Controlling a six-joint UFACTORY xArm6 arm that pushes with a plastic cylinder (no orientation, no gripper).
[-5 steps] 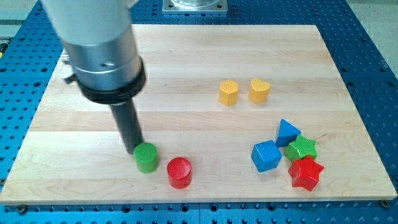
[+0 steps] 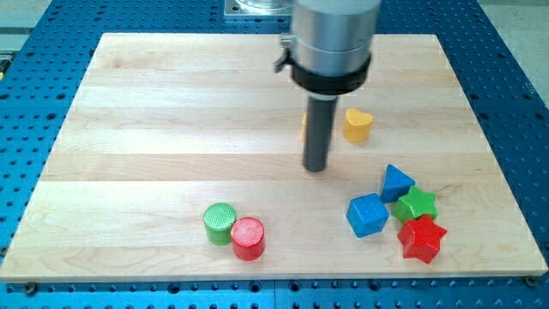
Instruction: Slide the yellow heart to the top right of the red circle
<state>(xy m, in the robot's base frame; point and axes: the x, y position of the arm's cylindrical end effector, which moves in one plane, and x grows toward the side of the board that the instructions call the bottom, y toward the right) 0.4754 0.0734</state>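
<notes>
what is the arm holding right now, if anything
Nothing is held. My tip rests on the board, apart from the yellow heart, which sits up and to the view's right.

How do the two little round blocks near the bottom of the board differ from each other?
The green round block is green; the red round block is red. The green one sits toward the view's left and slightly higher; the red one lies lower, nearer the board's bottom edge. They share a short cylinder shape with ridged tops, look about the same size, and stand side by side, seemingly touching. My tip is far from both.
</notes>
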